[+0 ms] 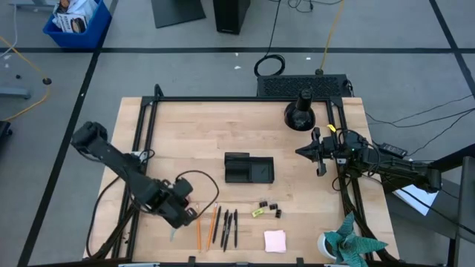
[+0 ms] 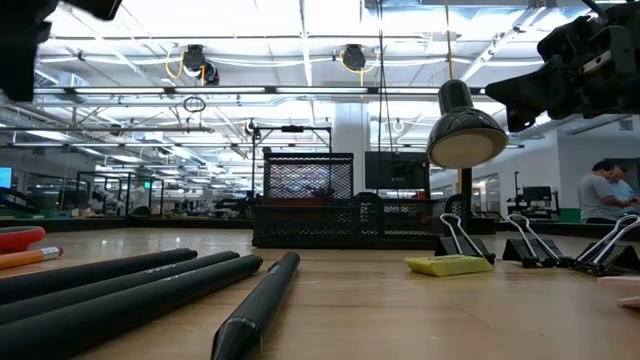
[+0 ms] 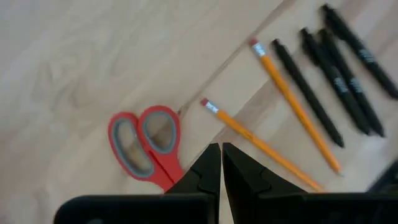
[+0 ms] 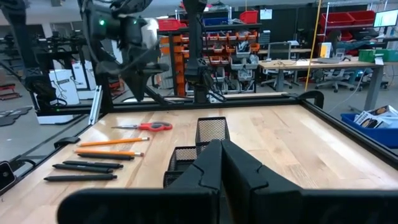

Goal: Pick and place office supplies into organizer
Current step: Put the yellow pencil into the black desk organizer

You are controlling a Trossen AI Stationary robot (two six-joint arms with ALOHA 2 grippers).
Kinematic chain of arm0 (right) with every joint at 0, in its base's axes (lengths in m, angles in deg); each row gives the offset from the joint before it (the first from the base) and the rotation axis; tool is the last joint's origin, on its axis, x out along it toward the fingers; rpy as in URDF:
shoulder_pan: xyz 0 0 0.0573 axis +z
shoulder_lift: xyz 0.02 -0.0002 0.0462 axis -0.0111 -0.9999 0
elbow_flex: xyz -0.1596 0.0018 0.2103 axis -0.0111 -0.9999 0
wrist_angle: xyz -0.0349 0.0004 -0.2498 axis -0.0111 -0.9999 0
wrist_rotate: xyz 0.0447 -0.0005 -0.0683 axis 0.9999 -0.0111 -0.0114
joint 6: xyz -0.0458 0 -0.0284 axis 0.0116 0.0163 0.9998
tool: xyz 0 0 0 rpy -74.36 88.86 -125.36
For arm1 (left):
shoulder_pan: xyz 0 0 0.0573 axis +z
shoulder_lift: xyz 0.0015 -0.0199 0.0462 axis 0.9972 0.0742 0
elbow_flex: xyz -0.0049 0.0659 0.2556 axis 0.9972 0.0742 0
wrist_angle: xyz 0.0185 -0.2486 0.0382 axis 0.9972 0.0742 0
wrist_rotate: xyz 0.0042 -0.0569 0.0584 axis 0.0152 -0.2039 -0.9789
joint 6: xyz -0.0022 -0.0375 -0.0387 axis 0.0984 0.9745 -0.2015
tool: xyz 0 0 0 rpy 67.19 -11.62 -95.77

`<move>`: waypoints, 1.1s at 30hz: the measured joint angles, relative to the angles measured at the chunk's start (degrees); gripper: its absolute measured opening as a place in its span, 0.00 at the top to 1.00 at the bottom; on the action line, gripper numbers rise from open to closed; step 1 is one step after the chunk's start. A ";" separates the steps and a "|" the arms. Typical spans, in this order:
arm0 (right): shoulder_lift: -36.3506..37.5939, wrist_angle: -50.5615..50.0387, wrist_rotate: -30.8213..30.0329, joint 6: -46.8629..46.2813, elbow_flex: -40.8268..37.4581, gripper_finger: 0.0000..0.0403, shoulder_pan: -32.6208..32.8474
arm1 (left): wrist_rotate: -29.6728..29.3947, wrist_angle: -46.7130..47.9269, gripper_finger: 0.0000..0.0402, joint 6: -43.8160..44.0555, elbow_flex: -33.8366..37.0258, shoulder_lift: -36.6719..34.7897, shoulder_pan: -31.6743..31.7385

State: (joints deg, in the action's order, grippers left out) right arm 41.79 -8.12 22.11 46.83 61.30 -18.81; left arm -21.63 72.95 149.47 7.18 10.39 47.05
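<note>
My left gripper (image 1: 187, 215) (image 3: 221, 155) is shut and hovers over the near-left part of the table, above the red-handled scissors (image 3: 146, 146) (image 1: 173, 233) and an orange pencil (image 3: 261, 140). A second pencil (image 3: 295, 106) and four black pens (image 3: 339, 78) (image 1: 226, 228) lie flat beside them. Binder clips (image 1: 271, 208), a yellow item (image 1: 257, 212) and a pink sticky pad (image 1: 274, 240) rest on the table farther right. The black mesh organizer (image 1: 249, 169) (image 4: 208, 134) stands mid-table. My right gripper (image 1: 320, 152) (image 4: 221, 155) is shut and waits in the air to the organizer's right.
A round black domed lamp (image 1: 299, 115) stands at the far right of the table, and a teal paper plant in a white cup (image 1: 345, 245) at the near-right corner. A black frame rail (image 1: 141, 141) borders the table. Bare wood lies between organizer and supplies.
</note>
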 joint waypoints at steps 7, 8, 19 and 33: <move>0.00 -0.01 -0.02 0.14 0.00 0.99 0.00 | 2.97 -2.12 0.95 11.65 0.00 6.92 -0.48; 0.00 0.00 -0.02 0.14 0.00 0.99 0.00 | 3.45 -2.11 0.95 12.13 0.01 7.64 -0.44; 0.00 0.02 -0.07 -2.80 0.00 0.99 0.00 | 2.90 -8.86 0.91 13.21 0.02 10.52 1.61; -0.33 -0.45 -0.07 -2.87 0.00 0.99 0.00 | 4.33 -15.28 0.49 14.17 0.02 10.52 4.19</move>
State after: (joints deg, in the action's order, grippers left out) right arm 41.46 -8.57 22.04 43.96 61.29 -18.81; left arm -17.30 57.66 163.63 7.20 20.91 51.24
